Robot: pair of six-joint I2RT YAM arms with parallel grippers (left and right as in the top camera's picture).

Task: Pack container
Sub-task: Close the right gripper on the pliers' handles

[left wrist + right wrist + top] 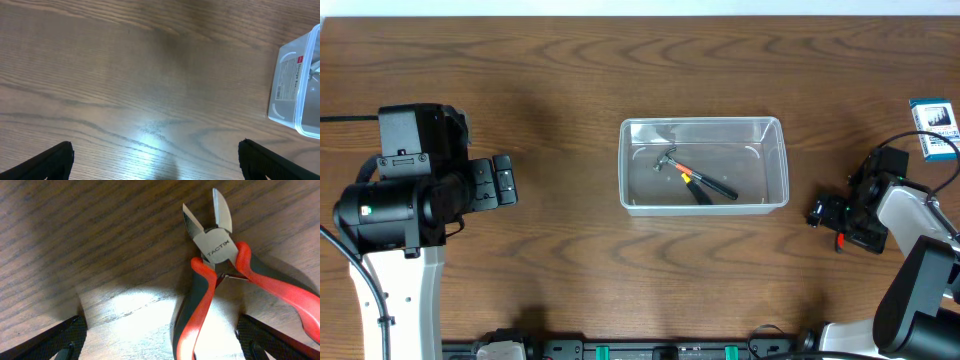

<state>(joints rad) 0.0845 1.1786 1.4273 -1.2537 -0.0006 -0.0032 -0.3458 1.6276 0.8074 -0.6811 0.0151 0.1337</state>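
Note:
The clear plastic container (pixel 625 165) stands at the table's middle with a small hammer (pixel 695 175) lying inside; its corner shows at the right of the left wrist view (pixel 295 90). Red-and-black side cutters (pixel 217 250) lie flat on the wood to the container's right, blades pointing away from the wrist camera. My right gripper (pixel 160 340) is open low over them, with one handle lying between its fingers (pixel 65 337) and the other handle running out past the right finger. From overhead the right gripper (pixel 825 212) hides most of the cutters. My left gripper (pixel 157 162) hangs open over bare wood, left of the container.
A small blue-and-white box (pixel 934 127) lies near the table's right edge, behind the right arm. The left arm's base and body (pixel 390 210) fill the near left corner. Black fixtures (pixel 650 350) run along the front edge.

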